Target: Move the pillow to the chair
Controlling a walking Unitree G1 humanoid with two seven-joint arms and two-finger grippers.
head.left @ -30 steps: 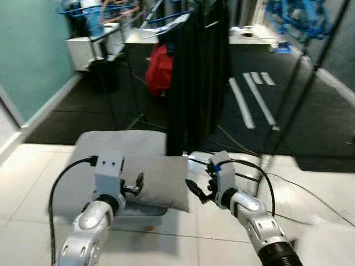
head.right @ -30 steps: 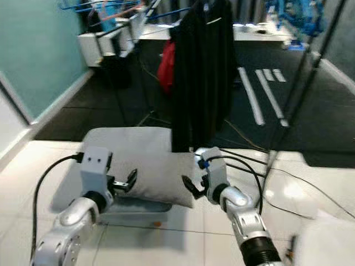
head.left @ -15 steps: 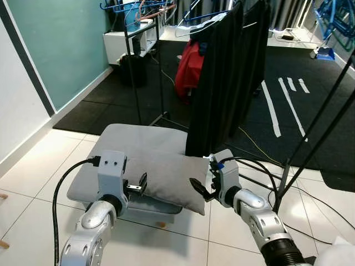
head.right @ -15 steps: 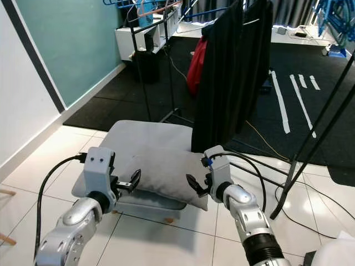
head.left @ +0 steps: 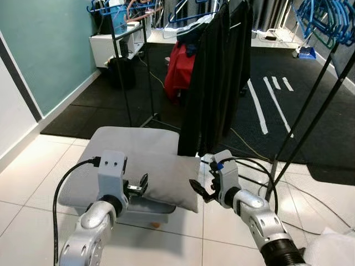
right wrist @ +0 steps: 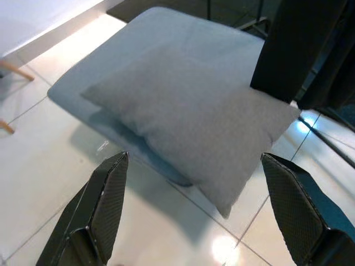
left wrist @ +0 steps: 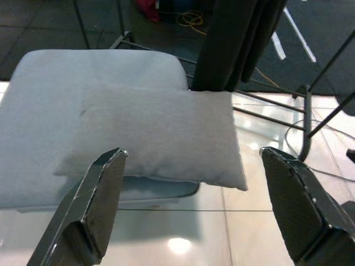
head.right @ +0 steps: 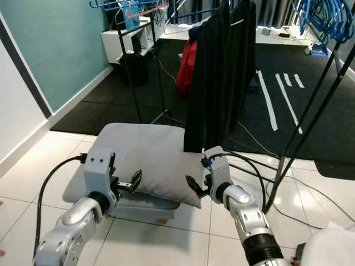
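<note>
A grey pillow [head.left: 166, 178] lies on the grey cushioned seat of a low chair [head.left: 119, 144], its right corner hanging over the seat's edge. In the wrist views the pillow [left wrist: 161, 136] [right wrist: 194, 119] rests flat, with nothing touching it. My left gripper [head.left: 136, 187] hovers open just short of the pillow's left end. My right gripper [head.left: 201, 189] hovers open beside the pillow's right corner. Neither one holds anything.
A clothes rack with black garments [head.left: 213, 77] and a red one [head.left: 176, 64] stands right behind the chair. Its metal legs [head.left: 299, 133] and cables [head.left: 260, 174] cross the white tiles to the right. A teal wall [head.left: 39, 50] runs along the left.
The camera has shifted, so the scene sits slightly differently in view. Both grippers stay open beside the pillow, which rests on the seat as before.
</note>
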